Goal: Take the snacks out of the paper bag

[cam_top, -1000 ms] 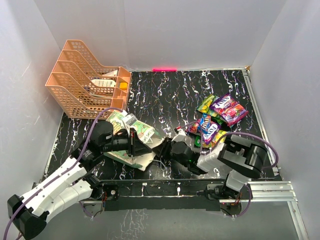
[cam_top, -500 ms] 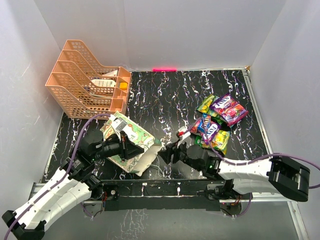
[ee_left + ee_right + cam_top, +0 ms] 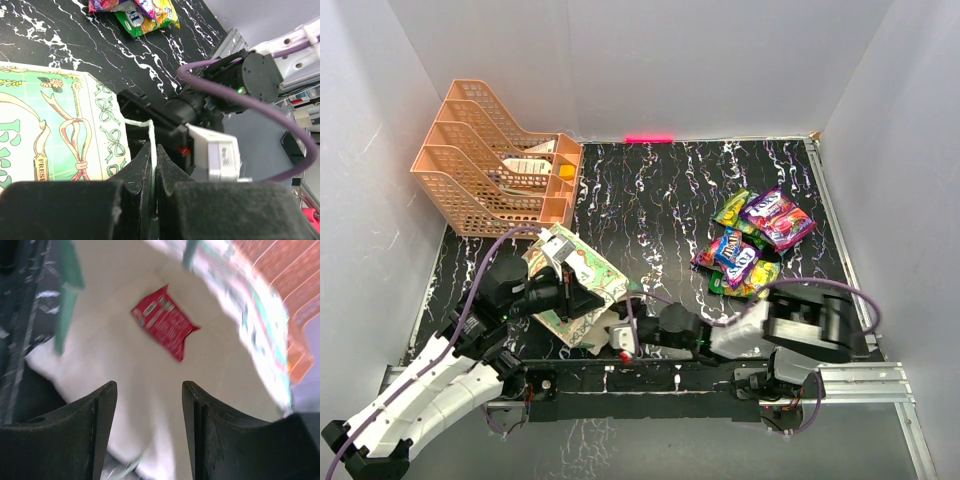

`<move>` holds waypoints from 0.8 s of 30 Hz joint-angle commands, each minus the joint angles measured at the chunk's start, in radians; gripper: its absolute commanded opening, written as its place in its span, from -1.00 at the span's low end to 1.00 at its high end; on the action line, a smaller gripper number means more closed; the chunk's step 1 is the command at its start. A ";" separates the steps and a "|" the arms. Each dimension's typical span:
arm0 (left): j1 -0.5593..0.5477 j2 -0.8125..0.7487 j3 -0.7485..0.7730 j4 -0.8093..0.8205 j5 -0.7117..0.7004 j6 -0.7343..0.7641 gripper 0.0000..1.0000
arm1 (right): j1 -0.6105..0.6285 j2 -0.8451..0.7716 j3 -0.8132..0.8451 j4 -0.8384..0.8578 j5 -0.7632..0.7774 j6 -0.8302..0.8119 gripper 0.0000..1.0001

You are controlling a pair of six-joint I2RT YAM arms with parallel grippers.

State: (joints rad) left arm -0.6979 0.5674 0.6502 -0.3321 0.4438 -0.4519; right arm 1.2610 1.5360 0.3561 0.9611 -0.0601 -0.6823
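The paper bag (image 3: 582, 272) lies tilted at the table's near left, its printed face (image 3: 45, 135) up. My left gripper (image 3: 578, 296) is shut on the bag's white string handle (image 3: 148, 126), which runs between the fingertips of my left gripper (image 3: 153, 150). My right gripper (image 3: 620, 336) is open at the bag's mouth, and in the right wrist view it (image 3: 149, 388) looks into the cream interior. A red snack packet (image 3: 164, 324) lies inside, ahead of the fingers and apart from them. Several bright snacks (image 3: 752, 240) sit in a pile at the right.
A peach mesh tray rack (image 3: 485, 175) holding white cards (image 3: 525, 165) stands at the back left. White walls close in three sides. A metal rail (image 3: 865, 378) runs along the near right edge.
My right gripper has moved slightly left at the bag's mouth and has opened. My left gripper has drawn the bag slightly left, still holding the handle.
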 commanded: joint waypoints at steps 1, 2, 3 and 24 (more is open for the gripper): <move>-0.004 0.012 0.051 -0.025 0.010 0.029 -1.00 | -0.006 0.193 0.138 0.339 -0.021 -0.208 0.15; -0.005 0.012 0.052 -0.021 0.019 0.031 -1.00 | -0.014 0.259 0.161 0.404 -0.037 -0.198 0.16; -0.005 0.010 0.051 -0.016 0.023 0.032 -1.00 | -0.022 0.322 0.181 0.454 -0.042 -0.181 0.16; -0.005 -0.096 0.058 0.006 -0.068 0.051 -1.00 | -0.041 0.733 0.402 0.861 0.064 0.144 0.32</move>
State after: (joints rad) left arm -0.6979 0.4870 0.7033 -0.3443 0.3985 -0.4110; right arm 1.2266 2.2154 0.7132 1.4826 -0.0280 -0.6216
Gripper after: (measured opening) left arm 0.007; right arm 0.649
